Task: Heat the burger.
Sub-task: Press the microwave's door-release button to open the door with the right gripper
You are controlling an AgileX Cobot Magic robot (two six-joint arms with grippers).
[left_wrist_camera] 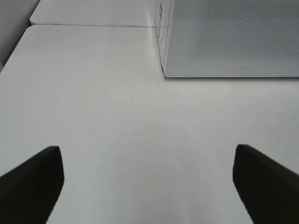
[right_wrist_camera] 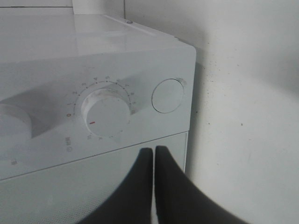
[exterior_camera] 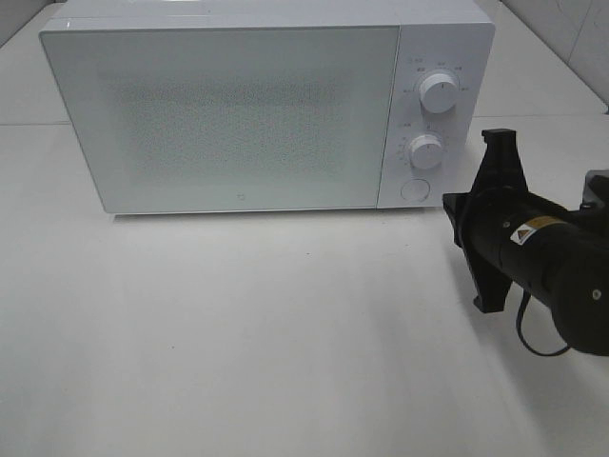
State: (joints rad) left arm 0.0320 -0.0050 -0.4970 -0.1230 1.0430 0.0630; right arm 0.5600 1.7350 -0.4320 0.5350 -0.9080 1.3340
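Exterior high view, right edge: the right tool (right_wrist_camera: 154, 156), jaws pressed together and empty, is poised by the control panel of the shut microwave (exterior_camera: 228, 114); the step is probably working the round button (exterior_camera: 415, 189) or the lower dial (exterior_camera: 426, 150), calling for a centred push. The left tool (left_wrist_camera: 149, 184) gapes wide over the counter (exterior_camera: 238, 333), holding nothing. The burger shows in no view; perhaps it sits behind the speckled door.

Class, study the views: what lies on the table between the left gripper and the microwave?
Nothing. The stretch of white table between the open left gripper and the microwave is bare, as the left wrist view shows.
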